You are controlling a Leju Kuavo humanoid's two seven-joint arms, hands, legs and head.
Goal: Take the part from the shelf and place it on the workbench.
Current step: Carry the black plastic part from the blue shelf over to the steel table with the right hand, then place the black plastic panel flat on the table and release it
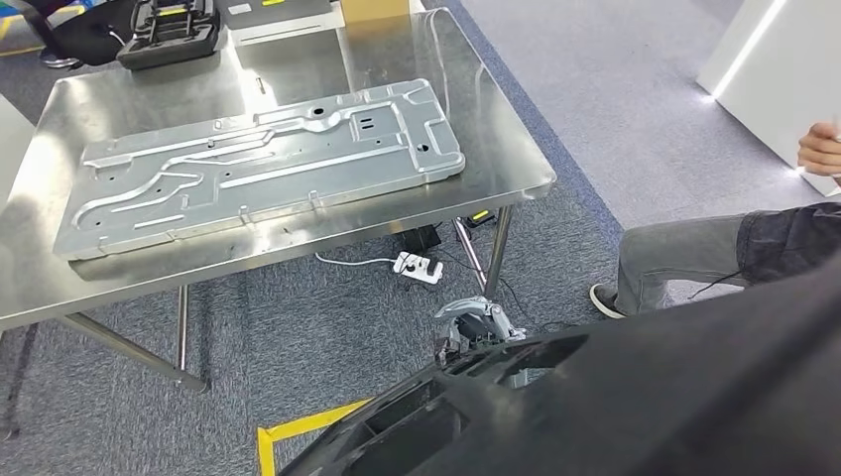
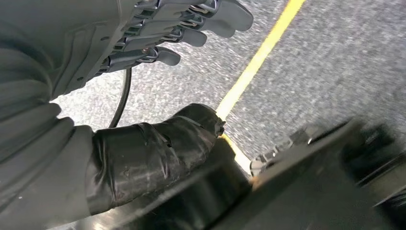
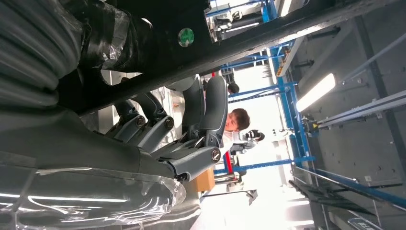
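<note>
The large black moulded part (image 1: 615,397) fills the near lower right of the head view, held above the carpet in front of the workbench (image 1: 506,149). My right hand (image 3: 158,139) grips an edge of the part (image 3: 239,38), with the fingers curled against one side and the taped thumb on the other. My left hand (image 2: 95,72) has its taped thumb lying against the part (image 2: 311,191). Its fingers (image 2: 191,28) are stretched out and apart over the floor, away from the part.
A big stamped metal panel (image 1: 258,164) covers most of the steel workbench. A black case (image 1: 169,30) and a cardboard box (image 1: 375,10) sit at the far edge. A power strip (image 1: 417,266) lies under the table, yellow floor tape (image 1: 298,431) is near me, and a seated person (image 1: 694,253) is at right.
</note>
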